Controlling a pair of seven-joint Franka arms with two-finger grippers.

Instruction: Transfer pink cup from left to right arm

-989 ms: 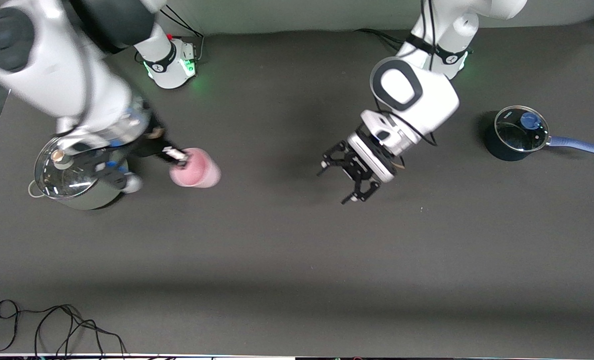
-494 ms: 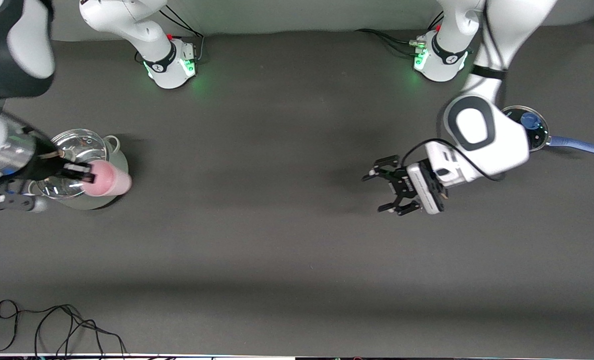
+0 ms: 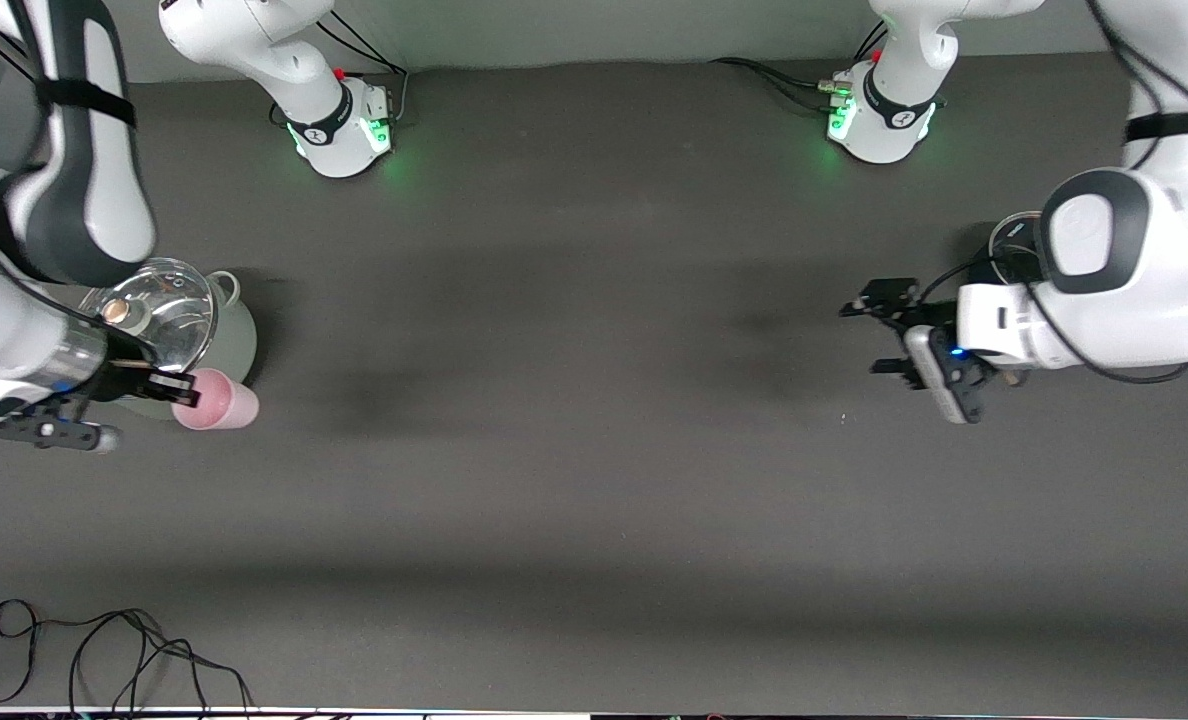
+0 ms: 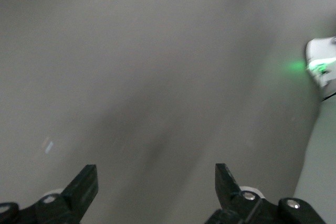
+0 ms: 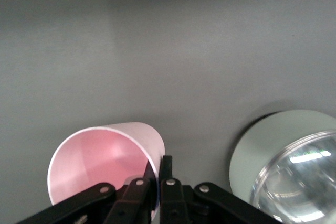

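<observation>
The pink cup (image 3: 222, 402) hangs tilted in my right gripper (image 3: 180, 388), high over the table next to a lidded pot. In the right wrist view the two fingers are shut on the cup's rim (image 5: 155, 157), one inside and one outside, and the cup's (image 5: 100, 161) mouth faces the camera. My left gripper (image 3: 869, 336) is open and empty over bare mat at the left arm's end of the table. The left wrist view shows its fingertips (image 4: 86, 182) wide apart with nothing between them.
A pale green pot with a glass lid (image 3: 216, 325) stands right beside the cup and also shows in the right wrist view (image 5: 283, 150). A dark saucepan (image 3: 1009, 240) is mostly hidden by the left arm. Loose cable (image 3: 104, 650) lies at the front corner.
My right gripper carried the pink cup from mid-table to the pot at the right arm's end and lowered it. My left gripper drew back, open, toward the left arm's end.
</observation>
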